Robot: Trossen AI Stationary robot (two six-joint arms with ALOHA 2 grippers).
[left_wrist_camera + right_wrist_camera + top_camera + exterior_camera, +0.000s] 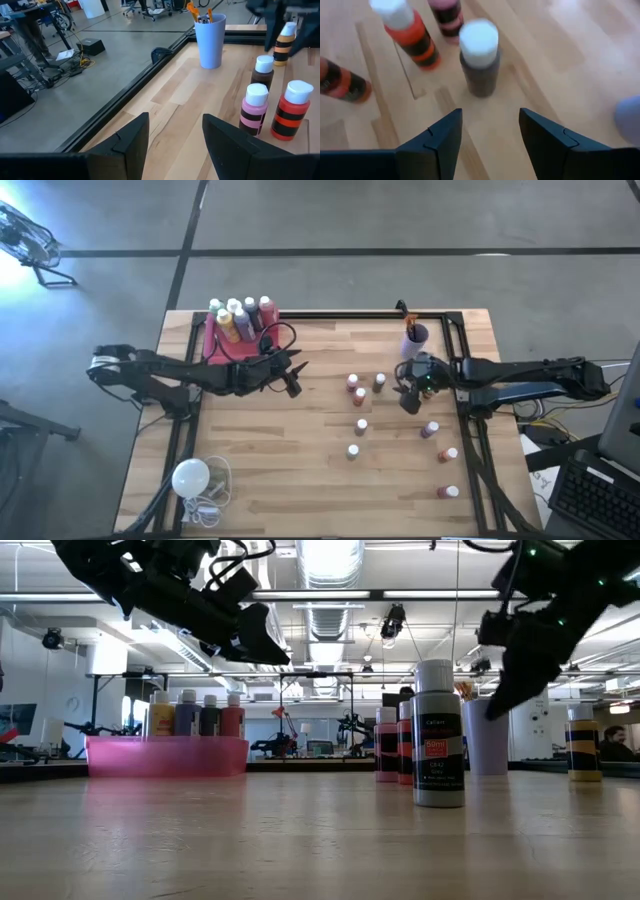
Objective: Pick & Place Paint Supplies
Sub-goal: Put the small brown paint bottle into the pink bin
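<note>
High view. Your left end effector (290,375) hangs just beside the pink tray (212,345), which already holds several large paint bottles (240,315); that grouping suggests the tray is the drop-off. Your right end effector (408,392) sits among the small bottles (360,426) scattered over the right half of the tabletop (300,470), near the purple cup (416,337). A white bulb (190,477) lies well apart at the near left corner.

Low view. Both arms hang above the wood, touching nothing. A dark bottle (438,735) stands upright nearest the camera.

Left wrist view. Your left fingers (127,145) are spread and empty, looking across the wood toward the cup (210,40) with brush handles in it and at pink-banded (255,107) and red-banded (292,110) bottles.

Right wrist view. Your right fingers (440,140) stand apart with nothing between them, lined up on a dark white-capped bottle (480,57) just ahead, probably so that a straight advance brackets it. An orange bottle (412,32) stands close by, so a wide approach risks clipping it.
</note>
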